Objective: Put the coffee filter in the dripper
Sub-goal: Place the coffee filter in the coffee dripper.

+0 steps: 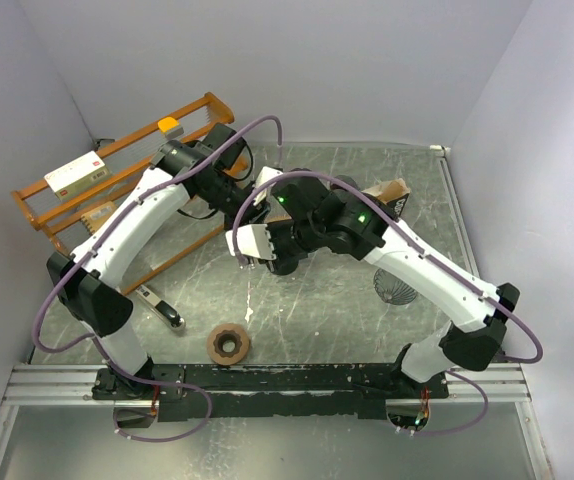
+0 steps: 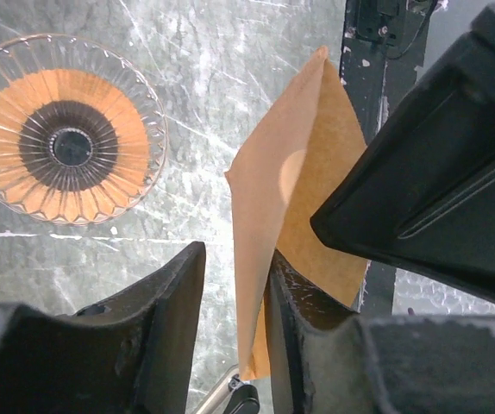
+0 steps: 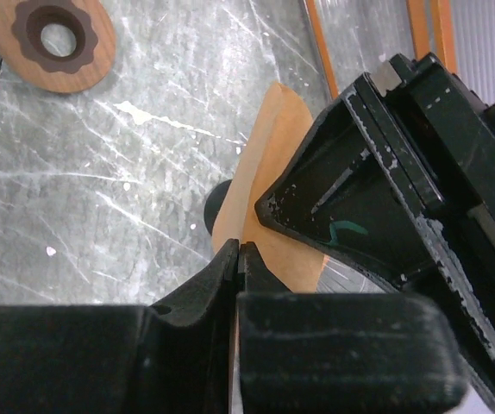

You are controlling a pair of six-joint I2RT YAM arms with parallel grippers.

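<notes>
Filter [image 3: 269,138] pinched in R tool [image 3: 239,256], L tool [image 2: 230,259] parted.

The left arm [image 1: 132,215] and right arm [image 1: 427,270] are reaching inward, their wrists meeting closely. The right gripper [image 3: 239,254] is pinching a coffee filter [image 3: 266,142] between pressed-together fingers. The left gripper [image 2: 235,259] is standing parted around it.

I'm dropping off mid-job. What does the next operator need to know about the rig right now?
Left gripper: jaws apart, coffee filter in the gap against one finger, not pinched.
Right gripper: shut on the filter's edge, holding it above the table.
Dripper: standing on the table, off to one side of the filter, nothing in it.
Done: filter lifted.
Left: carry it over and seat it in the dripper.
</notes>
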